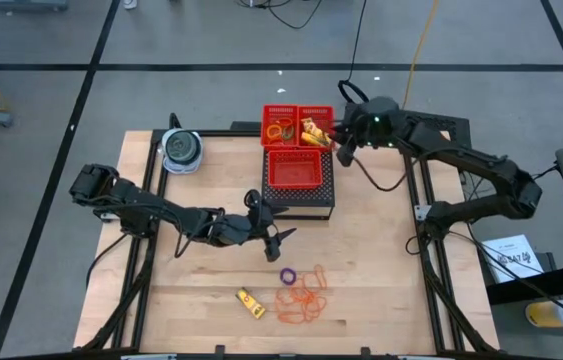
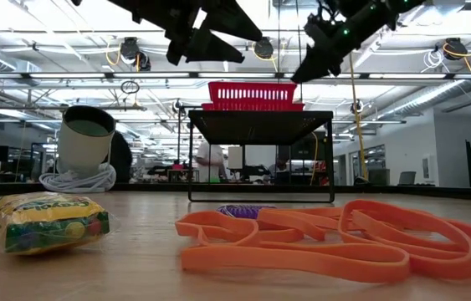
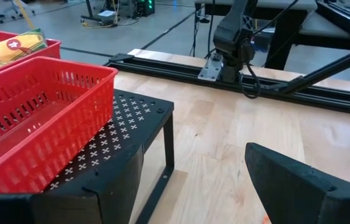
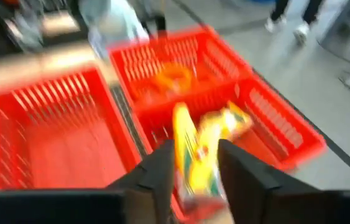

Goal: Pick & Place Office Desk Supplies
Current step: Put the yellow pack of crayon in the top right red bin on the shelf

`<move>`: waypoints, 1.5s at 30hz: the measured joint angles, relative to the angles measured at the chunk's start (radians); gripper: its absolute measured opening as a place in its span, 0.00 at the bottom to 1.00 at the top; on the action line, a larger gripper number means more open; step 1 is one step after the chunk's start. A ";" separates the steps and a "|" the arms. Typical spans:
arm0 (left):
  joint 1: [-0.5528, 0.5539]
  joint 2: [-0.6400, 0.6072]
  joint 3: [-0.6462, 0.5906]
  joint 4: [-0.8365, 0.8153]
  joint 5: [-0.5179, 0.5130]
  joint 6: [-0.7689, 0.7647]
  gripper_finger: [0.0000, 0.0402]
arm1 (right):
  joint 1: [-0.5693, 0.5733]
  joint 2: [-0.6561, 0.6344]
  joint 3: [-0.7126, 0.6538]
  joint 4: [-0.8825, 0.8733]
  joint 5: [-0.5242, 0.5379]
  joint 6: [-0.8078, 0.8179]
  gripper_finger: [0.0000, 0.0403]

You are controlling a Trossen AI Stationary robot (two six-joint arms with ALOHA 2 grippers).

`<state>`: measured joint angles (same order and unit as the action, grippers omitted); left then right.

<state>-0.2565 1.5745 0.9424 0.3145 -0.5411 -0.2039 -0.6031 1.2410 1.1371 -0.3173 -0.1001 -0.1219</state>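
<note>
On the near table lie a yellow packet (image 1: 251, 302), a purple ring (image 1: 288, 275) and a heap of orange rubber bands (image 1: 301, 300). Two small red baskets sit at the far side. One (image 1: 279, 112) holds rings. The other (image 1: 314, 112) holds yellow packets (image 4: 190, 149). My right gripper (image 1: 340, 152) hovers above that basket's right rim, its fingers (image 4: 162, 171) slightly apart, the packets showing below the gap. My left gripper (image 1: 273, 228) hangs open beside the black stand (image 3: 131, 118), nothing between its fingers.
A larger red basket (image 1: 299, 170) stands on the black stand in front of the two small ones. A round blue-grey container (image 1: 181, 148) sits at the far left corner. Black rails frame the table's edges. Bare wood lies at the near left and the right side.
</note>
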 joint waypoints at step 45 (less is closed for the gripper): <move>-0.015 0.000 0.001 -0.170 0.156 0.002 0.73 | 0.173 -0.027 0.002 0.058 0.122 -0.108 0.01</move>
<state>-0.2715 1.5745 0.9436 0.1442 -0.3852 -0.2016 -0.4302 1.2140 1.1389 -0.2591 0.0216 -0.2302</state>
